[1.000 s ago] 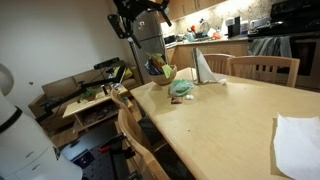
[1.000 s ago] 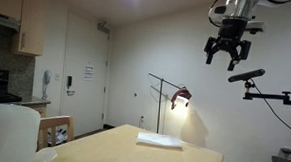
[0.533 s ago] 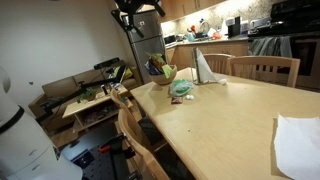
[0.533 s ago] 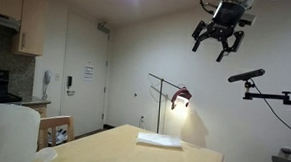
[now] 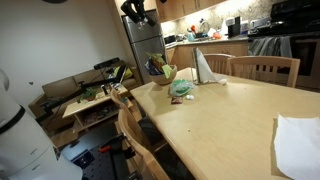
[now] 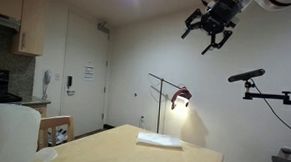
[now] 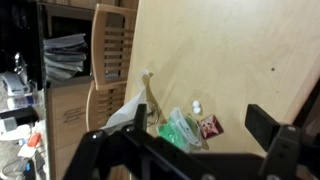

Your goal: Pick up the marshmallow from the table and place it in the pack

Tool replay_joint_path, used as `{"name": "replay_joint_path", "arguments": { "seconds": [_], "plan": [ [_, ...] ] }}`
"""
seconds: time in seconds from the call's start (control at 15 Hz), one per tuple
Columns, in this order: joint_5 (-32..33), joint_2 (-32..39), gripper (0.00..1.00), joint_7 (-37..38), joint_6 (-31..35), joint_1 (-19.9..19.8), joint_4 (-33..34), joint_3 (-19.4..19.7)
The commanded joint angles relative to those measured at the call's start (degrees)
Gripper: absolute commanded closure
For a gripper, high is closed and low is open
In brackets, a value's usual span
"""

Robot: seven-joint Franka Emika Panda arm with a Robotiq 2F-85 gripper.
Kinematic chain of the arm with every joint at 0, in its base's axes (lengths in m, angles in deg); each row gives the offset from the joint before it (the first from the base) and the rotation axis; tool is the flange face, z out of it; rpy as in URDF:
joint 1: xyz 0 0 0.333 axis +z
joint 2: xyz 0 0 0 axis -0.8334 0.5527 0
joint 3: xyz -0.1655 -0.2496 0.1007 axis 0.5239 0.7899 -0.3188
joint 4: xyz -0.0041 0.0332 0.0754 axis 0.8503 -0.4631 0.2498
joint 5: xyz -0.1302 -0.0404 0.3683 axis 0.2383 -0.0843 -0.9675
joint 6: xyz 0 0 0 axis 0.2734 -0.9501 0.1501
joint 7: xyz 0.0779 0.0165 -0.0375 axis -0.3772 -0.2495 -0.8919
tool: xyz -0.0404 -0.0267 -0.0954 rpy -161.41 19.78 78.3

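Hanging high above the pack [image 5: 182, 88], the tool [image 6: 201, 34] has its jaws spread wide apart and grips nothing. In the wrist view its dark fingers [image 7: 283, 140] show at the lower edge, one on each side, with the pack far below between them. The pack, a crumpled pale green bag, lies on the wooden surface [image 5: 220, 120] near one end. The marshmallow [image 7: 196, 106], a white bit too small to make out in detail, lies on the bare wood just beside the pack, not inside it. A small red and white wrapper [image 7: 210, 126] also sits just beside the pack. A light brown bowl [image 5: 164, 72] stands just behind the pack, nearer the surface's end, and a tall white pointed paper [image 5: 203, 67] stands near the pack. A flat white sheet [image 5: 298, 140] lies well apart from the pack — toward the opposite end. A wooden chair [image 7: 112, 45] stands near the pack, past the surface's edge.
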Motion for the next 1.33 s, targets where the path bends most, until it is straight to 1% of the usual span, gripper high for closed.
{"name": "replay_joint_path", "arguments": {
  "seconds": [0.0, 0.07, 0.13, 0.2, 0.27, 0.33, 0.47, 0.67, 0.87, 0.93, 1.0, 1.07, 1.2, 1.27],
  "plan": [
    [-9.96, 1.45, 0.0, -9.4, 2.44, 9.14, 0.93, 7.33],
    [-12.81, 2.26, 0.0, -9.58, -1.27, 9.95, 2.34, 7.11],
    [-15.75, 2.54, 0.0, -11.18, -3.78, 11.97, 3.2, 8.3],
    [-18.19, 3.47, 0.0, -10.73, -7.13, 12.15, 4.29, 7.7],
    [-19.57, 4.07, 0.0, -10.94, -9.81, 11.4, 5.1, 7.03],
    [-19.19, 2.2, 0.0, -11.46, -5.76, 9.32, 2.04, 5.7],
    [-20.58, 3.1, 0.0, -11.58, -8.35, 9.27, 3.32, 5.36],
    [-20.78, 3.94, 0.0, -11.59, -8.41, 9.25, 3.73, 5.09],
    [-22.29, 8.92, 0.0, -11.42, -14.31, 10.34, 9.59, 3.68],
    [-22.25, 10.93, 0.0, -10.87, -16.56, 9.81, 11.78, 2.43],
    [-24.09, 12.49, 0.0, -12.95, -18.62, 11.44, 14.22, 2.93],
    [-24.57, 14.69, 0.0, -12.53, -20.62, 10.69, 16.79, 1.61],
    [-27.96, 18.65, 0.0, -16.01, -24.21, 10.94, 22.05, 1.09],
    [-29.38, 20.92, 0.0, -17.4, -25.97, 10.24, 24.72, 0.41]
  ]
}}
